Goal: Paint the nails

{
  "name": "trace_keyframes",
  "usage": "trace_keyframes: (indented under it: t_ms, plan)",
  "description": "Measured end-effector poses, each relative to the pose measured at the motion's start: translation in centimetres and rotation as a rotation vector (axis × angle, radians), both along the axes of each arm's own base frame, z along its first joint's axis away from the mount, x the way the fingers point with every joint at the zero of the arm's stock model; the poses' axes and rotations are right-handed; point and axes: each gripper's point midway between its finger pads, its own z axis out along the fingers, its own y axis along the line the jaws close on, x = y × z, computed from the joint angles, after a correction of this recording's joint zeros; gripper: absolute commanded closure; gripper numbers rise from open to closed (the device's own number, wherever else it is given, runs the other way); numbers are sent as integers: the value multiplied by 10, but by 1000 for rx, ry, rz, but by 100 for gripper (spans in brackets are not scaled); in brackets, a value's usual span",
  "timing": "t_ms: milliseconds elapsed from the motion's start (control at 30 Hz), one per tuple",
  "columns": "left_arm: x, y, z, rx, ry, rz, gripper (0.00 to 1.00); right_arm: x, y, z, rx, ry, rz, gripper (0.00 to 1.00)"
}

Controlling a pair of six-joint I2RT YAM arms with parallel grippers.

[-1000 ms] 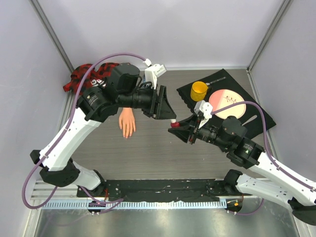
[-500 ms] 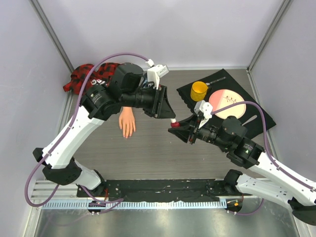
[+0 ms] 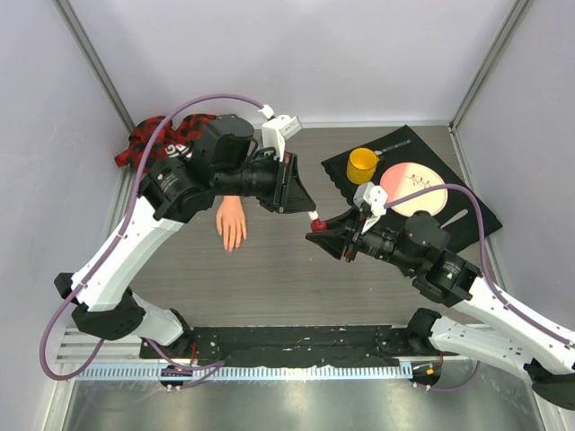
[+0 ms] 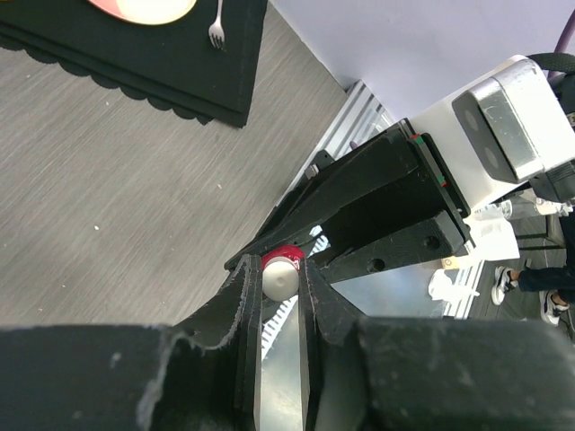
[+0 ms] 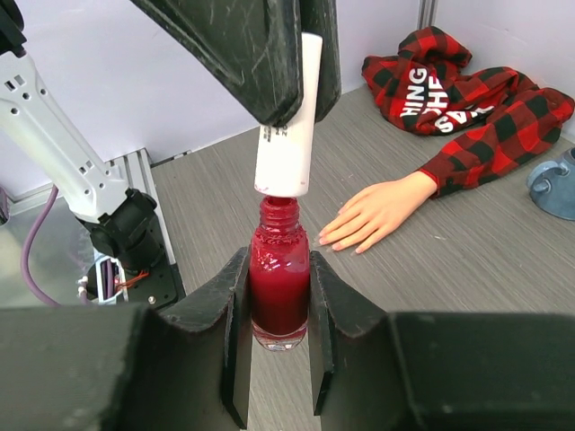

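The peach mannequin hand (image 3: 231,224) lies flat on the table with a red-and-black plaid sleeve (image 3: 166,137); its small nails (image 5: 352,241) point toward the arms. My right gripper (image 5: 279,301) is shut on the red polish bottle (image 5: 279,285) and holds it upright in mid-air. My left gripper (image 4: 279,274) is shut on the white cap (image 5: 287,121), which sits just above the bottle's threaded neck. The brush under the cap is hidden. In the top view the two grippers meet at the cap (image 3: 315,218), to the right of the hand.
A black scalloped mat (image 3: 467,224) at the back right carries a yellow cup (image 3: 362,164), a pink plate (image 3: 415,187) and cutlery. Grey walls close in the sides and back. A metal rail (image 3: 296,370) runs along the near edge.
The left arm has shifted slightly back and forth at the elbow. The cap has stayed at the bottle's neck. The right arm has held still.
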Motion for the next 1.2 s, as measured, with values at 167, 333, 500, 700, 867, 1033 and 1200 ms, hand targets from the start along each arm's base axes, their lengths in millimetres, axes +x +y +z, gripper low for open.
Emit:
trace_keyframes:
  t_ms: [167,333,500,700,867,1033,1200]
  plan:
    - [-1,2,4,-14,-13,6,100,0,0,2,5,-4,0,99]
    - [0,2,5,-18,-17,8,100,0,0,2,6,-5,0,99]
    - [1,2,5,-17,-18,12,100,0,0,2,6,-4,1,99]
    - [1,2,5,-17,-20,14,100,0,0,2,6,-4,2,99]
    - [1,2,5,-16,-20,14,100,-1,0,2,5,-3,3,99]
    - [1,2,5,-17,-20,14,100,-1,1,1,4,-3,5,99]
    - [1,2,6,-17,-21,14,100,-1,2,1,6,0,11,99]
